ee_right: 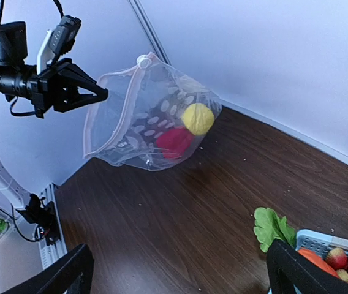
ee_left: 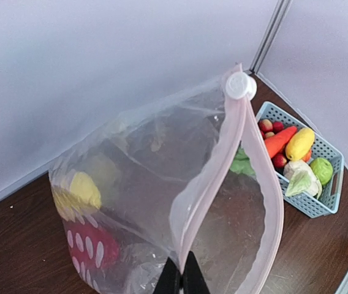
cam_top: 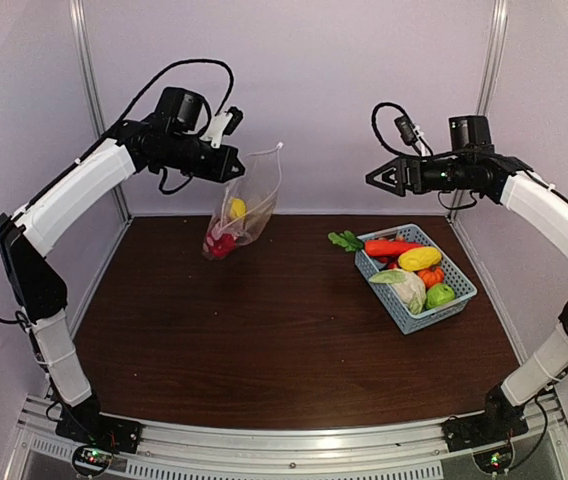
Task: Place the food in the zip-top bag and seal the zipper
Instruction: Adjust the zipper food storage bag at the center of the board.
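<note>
Dark wooden table (cam_top: 264, 340): the zip-top bag (cam_top: 249, 200) hung at the back left with its mouth gaping toward the right arm, likely so that pieces could be dropped in. The light-blue mesh basket (cam_top: 444, 310) sat well apart at the right, holding a carrot (cam_top: 392, 247), cabbage (cam_top: 409, 290) and more. The left gripper (cam_top: 232, 166) was clenched on the zipper (ee_left: 247, 165) edge, and the right gripper (cam_top: 376, 178) hovered released and empty, high between bag and basket, probably ready for another pick. 2 pieces lay inside the bag, a red one (cam_top: 222, 243) and a yellow fruit (cam_top: 237, 208).
</note>
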Tool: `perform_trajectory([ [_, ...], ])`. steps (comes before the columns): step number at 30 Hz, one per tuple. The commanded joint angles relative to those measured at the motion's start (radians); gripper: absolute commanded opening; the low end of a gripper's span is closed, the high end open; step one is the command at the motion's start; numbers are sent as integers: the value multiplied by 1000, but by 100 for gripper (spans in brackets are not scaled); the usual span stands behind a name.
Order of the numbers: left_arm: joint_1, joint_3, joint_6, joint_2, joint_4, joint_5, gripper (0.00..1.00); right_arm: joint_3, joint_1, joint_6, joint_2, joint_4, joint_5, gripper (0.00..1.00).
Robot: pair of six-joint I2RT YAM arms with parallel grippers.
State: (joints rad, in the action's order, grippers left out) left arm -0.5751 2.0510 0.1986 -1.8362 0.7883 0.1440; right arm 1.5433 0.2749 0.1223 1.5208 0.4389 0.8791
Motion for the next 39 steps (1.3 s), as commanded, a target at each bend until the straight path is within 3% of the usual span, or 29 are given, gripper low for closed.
perform_trajectory([
  [1,4,-38,-31,-10,-6,84,0,-24,-10,-278,-24,185,-178,100],
  [4,4,-112,-59,-17,-8,94,0,-39,-13,-410,-12,297,-239,99],
  [9,4,-254,-73,-19,-88,322,0,-118,-23,-572,-13,395,-377,95],
  [14,10,-333,-86,-1,-162,352,0,-131,-27,-768,-29,474,-545,91],
  [19,10,-428,9,80,-282,537,0,-125,-35,-941,-12,536,-623,79],
  [22,-1,-405,18,112,-282,571,0,-145,-36,-988,-6,523,-645,77],
  [24,-2,-374,13,133,-230,433,0,-143,-37,-980,2,496,-664,78],
  [29,15,-310,-67,201,-38,-95,0,-118,-50,-940,19,433,-674,78],
  [30,16,-295,-79,206,-3,-232,0,-109,-58,-945,23,435,-663,78],
  [32,16,-251,-142,205,63,-374,0,-71,-104,-931,41,455,-561,79],
  [34,15,-222,-179,221,82,-396,0,-9,-151,-924,91,508,-472,79],
  [39,13,-226,-188,228,60,-177,0,51,-181,-1020,170,598,-438,78],
])
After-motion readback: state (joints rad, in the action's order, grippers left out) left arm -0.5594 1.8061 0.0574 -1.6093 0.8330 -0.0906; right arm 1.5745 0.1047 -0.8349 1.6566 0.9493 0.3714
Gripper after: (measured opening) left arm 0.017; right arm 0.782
